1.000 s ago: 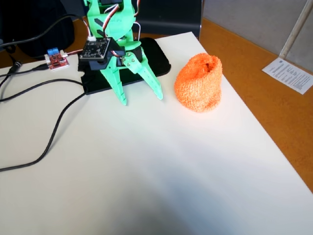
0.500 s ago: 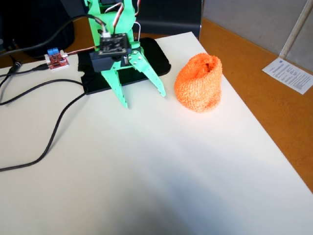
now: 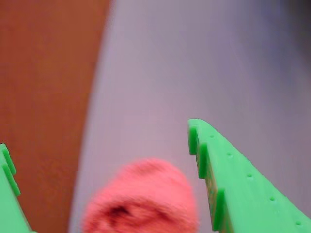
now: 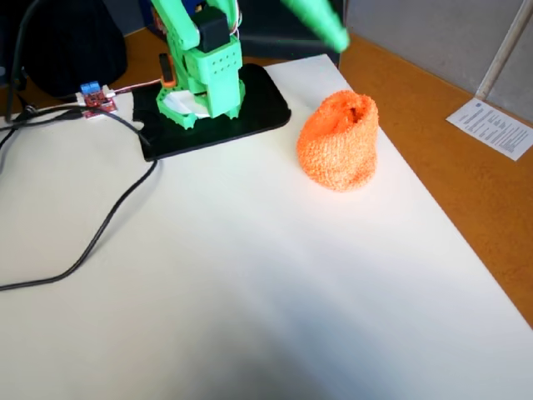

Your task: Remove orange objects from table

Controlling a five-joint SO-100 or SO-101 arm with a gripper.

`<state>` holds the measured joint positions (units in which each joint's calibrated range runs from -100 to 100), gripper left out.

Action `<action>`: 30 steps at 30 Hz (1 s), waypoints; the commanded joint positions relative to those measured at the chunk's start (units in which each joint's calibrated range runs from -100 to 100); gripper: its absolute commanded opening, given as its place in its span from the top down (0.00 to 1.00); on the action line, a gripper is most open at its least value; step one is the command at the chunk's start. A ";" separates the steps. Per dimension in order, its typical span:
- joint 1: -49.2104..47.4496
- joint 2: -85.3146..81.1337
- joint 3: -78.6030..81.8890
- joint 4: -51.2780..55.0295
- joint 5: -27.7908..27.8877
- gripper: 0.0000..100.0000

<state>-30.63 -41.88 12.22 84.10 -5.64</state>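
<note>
My green end effector [image 3: 99, 155] hung with its jaws spread wide apart and gripping nothing, while my arm [image 4: 204, 58] rose from its base.

Desk clutter around the work surface, seen from the fixed view

A glossy black base plate [image 4: 250, 117] lies at the far side. Left of it sits a small red circuit board [image 4: 97, 101] with a blue part on top, and black cables [image 4: 117, 208] trail from there toward the near left. On the right, the orange-brown wooden desk [image 4: 466, 192] carries a printed sheet of paper [image 4: 494, 127], with a grey partition [image 4: 433, 37] beyond it.
</note>
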 commanded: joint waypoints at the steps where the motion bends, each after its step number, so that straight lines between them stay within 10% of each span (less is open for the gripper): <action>1: -7.34 3.48 5.02 5.76 0.83 0.62; 13: -5.93 -11.96 49.21 3.33 3.32 0.60; 23: -0.69 -14.15 50.37 0.82 10.01 0.52; 30: 2.79 -8.61 45.91 -20.10 12.99 0.51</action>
<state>-28.50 -53.48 62.15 71.49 6.81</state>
